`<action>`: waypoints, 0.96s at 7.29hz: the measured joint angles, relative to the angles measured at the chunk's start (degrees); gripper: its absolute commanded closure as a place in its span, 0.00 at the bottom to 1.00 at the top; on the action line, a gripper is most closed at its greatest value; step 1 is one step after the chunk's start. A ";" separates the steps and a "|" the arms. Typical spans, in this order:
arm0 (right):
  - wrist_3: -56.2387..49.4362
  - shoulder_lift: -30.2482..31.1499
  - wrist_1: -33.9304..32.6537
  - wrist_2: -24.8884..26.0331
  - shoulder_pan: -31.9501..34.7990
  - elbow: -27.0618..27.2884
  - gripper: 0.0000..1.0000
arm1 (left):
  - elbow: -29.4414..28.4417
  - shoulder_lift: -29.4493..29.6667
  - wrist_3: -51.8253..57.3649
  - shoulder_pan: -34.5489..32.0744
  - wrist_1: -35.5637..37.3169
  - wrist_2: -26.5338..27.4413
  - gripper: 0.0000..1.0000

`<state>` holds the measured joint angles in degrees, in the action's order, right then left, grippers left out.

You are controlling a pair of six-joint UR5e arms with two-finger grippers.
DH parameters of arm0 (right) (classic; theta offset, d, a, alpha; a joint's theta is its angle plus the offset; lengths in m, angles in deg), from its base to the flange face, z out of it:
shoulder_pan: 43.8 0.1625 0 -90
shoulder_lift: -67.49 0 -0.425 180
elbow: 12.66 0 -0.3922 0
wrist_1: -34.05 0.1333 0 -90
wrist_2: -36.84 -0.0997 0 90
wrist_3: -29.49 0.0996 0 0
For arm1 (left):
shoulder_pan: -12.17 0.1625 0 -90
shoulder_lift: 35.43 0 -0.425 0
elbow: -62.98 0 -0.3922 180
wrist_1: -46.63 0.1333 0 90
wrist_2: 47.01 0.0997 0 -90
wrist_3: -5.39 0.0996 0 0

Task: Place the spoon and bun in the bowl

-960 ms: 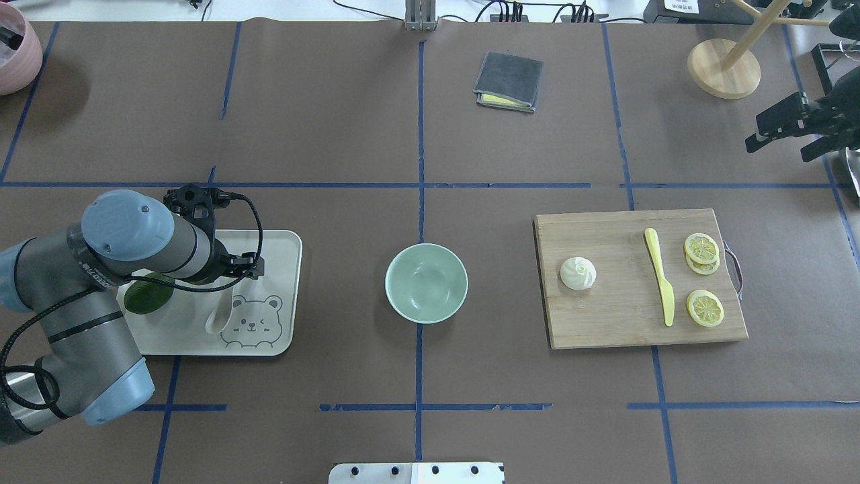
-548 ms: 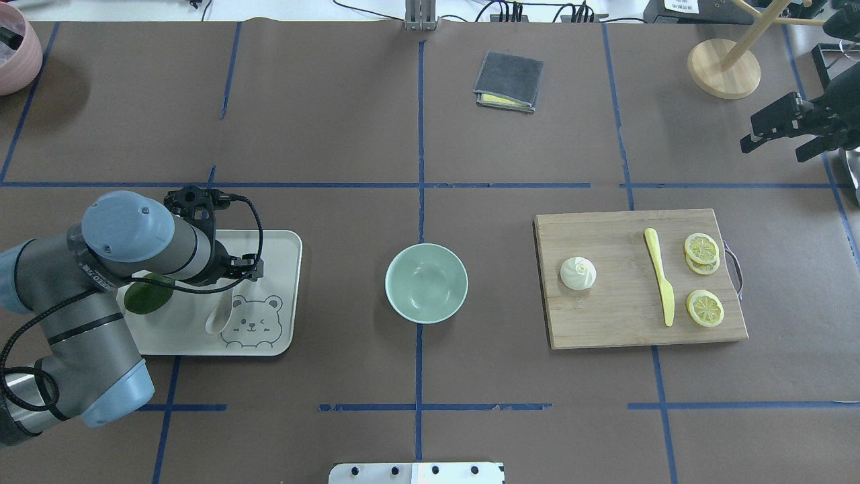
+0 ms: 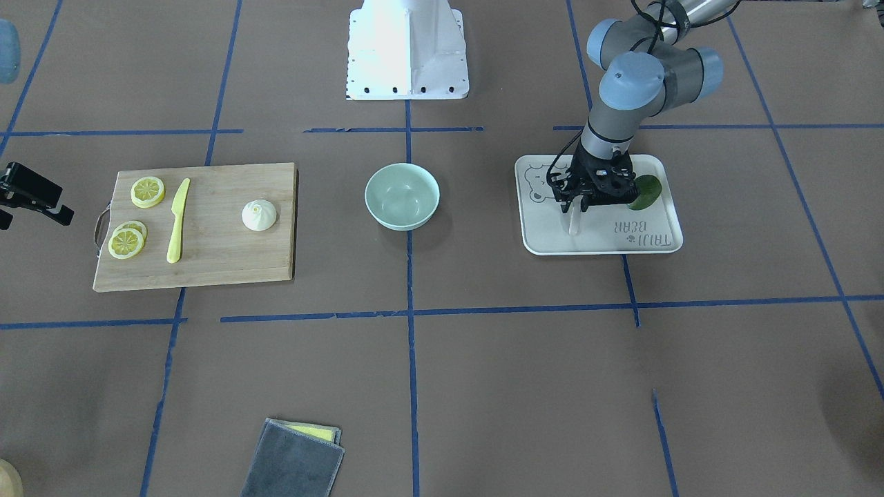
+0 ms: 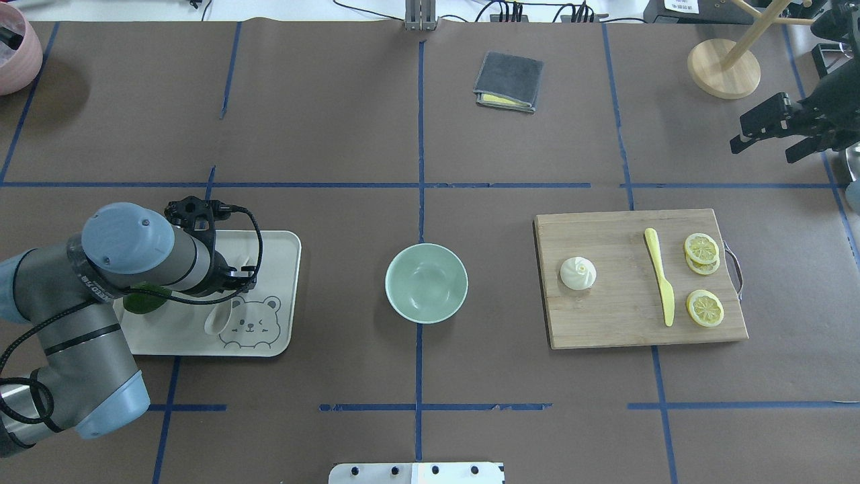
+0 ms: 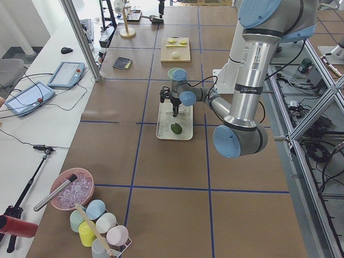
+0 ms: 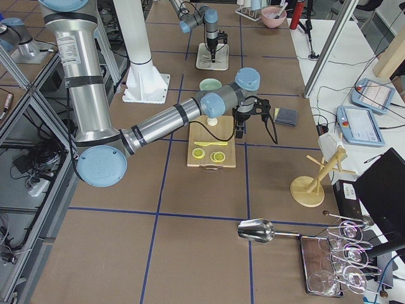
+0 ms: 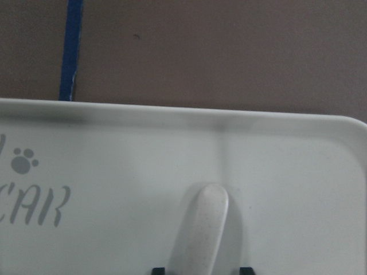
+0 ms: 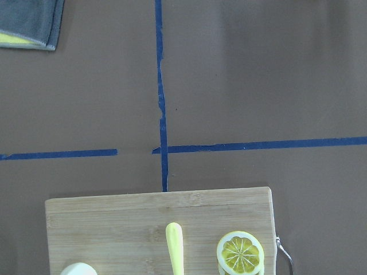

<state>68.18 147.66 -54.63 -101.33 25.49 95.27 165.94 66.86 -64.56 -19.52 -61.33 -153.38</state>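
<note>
The off-white spoon (image 4: 216,321) lies on the cream bear tray (image 4: 272,262), with its handle pointing away from the robot (image 7: 200,229). My left gripper (image 3: 574,207) is low over the tray and open, a fingertip on each side of the spoon handle (image 3: 572,222). The white bun (image 4: 578,273) sits on the wooden cutting board (image 4: 625,326); it also shows in the front view (image 3: 259,215). The mint-green bowl (image 4: 426,283) stands empty at the table's middle. My right gripper (image 4: 762,151) is open and empty, high up at the far right, beyond the board.
A dark green fruit (image 4: 144,300) lies on the tray beside my left wrist. A yellow knife (image 4: 660,275) and lemon slices (image 4: 704,308) lie on the board. A grey folded cloth (image 4: 508,81), a wooden stand (image 4: 723,67) and a pink bowl (image 4: 13,54) are at the far edge.
My left arm has sunk lower over the tray, around the spoon handle. My right gripper has drifted a little left.
</note>
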 measured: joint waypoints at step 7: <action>7.57 -1.37 4.17 5.61 -6.92 -0.19 0.00 | 7.06 0.30 0.07 -0.92 3.33 -0.31 1.00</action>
<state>75.76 146.28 -50.46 -95.72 18.57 95.08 173.00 67.16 -64.48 -20.44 -58.00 -153.69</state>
